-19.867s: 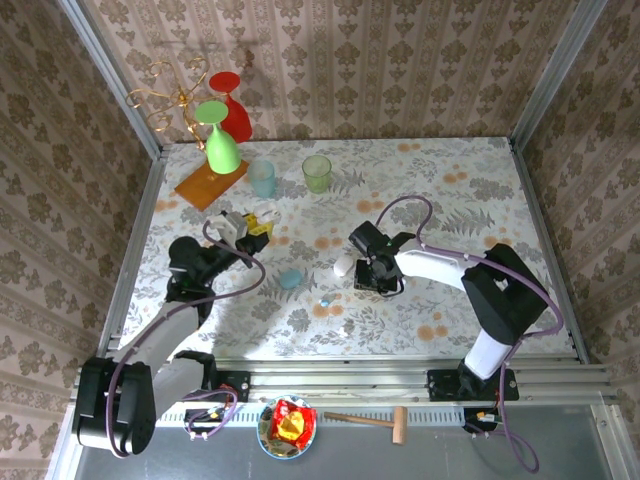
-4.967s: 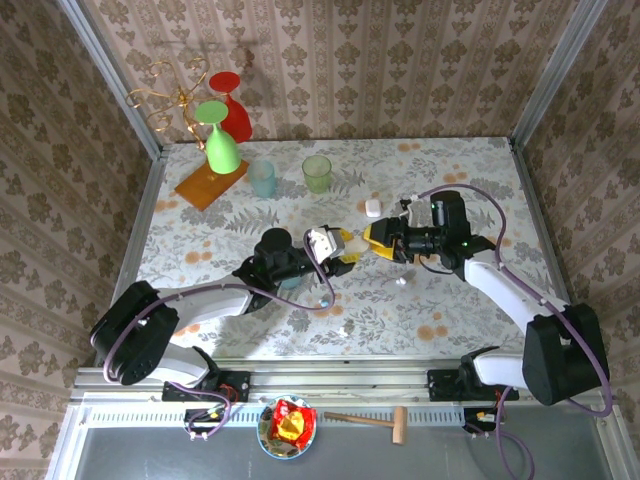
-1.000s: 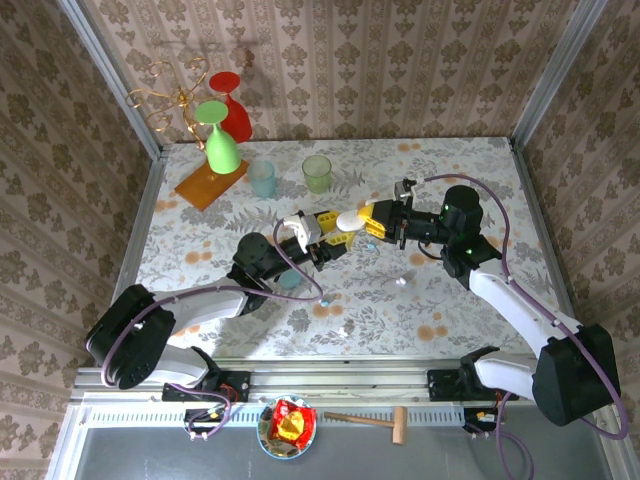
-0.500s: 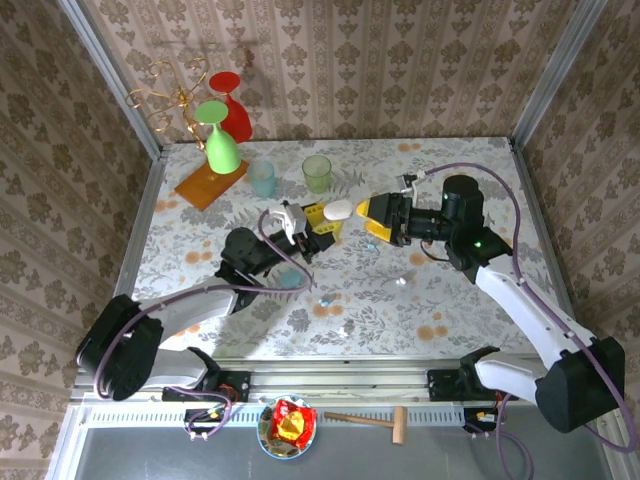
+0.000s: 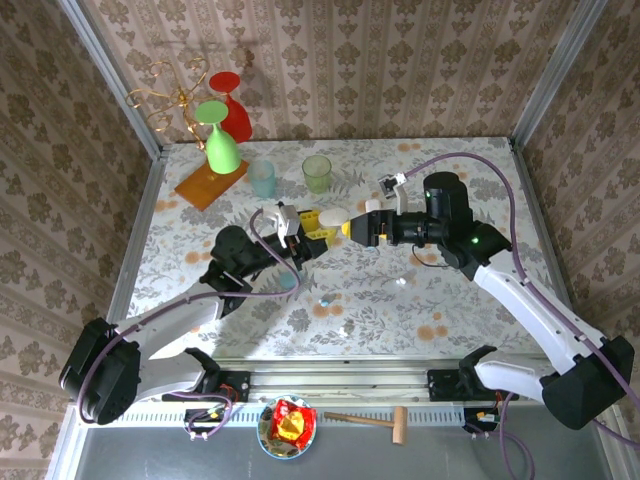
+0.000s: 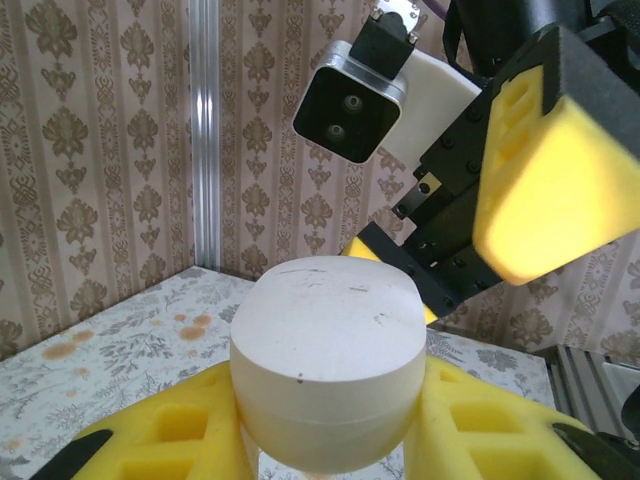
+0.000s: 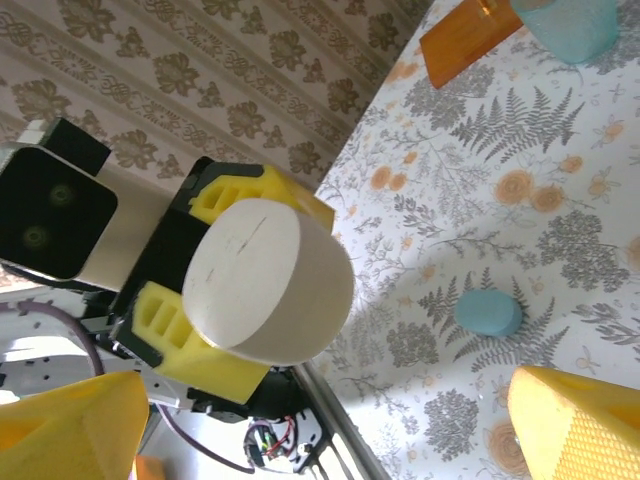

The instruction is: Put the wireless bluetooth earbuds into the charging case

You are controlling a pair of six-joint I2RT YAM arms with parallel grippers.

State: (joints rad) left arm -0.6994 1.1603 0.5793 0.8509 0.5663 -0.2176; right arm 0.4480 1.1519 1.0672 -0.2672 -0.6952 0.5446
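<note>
My left gripper (image 5: 322, 224) is shut on a white pebble-like charging case (image 5: 335, 216), lifted above the table's middle. In the left wrist view the closed case (image 6: 325, 375) sits between the yellow pads (image 6: 150, 445). My right gripper (image 5: 358, 226) stands open, facing the case from the right and just short of it. In the right wrist view the case (image 7: 265, 285) lies ahead of the spread yellow fingers (image 7: 585, 425). Tiny earbuds lie loose on the table: a pale-blue one (image 5: 325, 299) and two white ones (image 5: 347, 329) (image 5: 401, 281). A light-blue case (image 7: 488, 312) rests on the table.
At the back stand a green cup (image 5: 317, 173), a blue cup (image 5: 262, 178) and an orange board (image 5: 205, 188) with a green glass (image 5: 221, 145), beside a red glass (image 5: 230, 105) and a wire stand (image 5: 170, 95). Walls close three sides.
The right gripper has moved left and closed in on the white case. The left arm has moved right and up, with the case now held.
</note>
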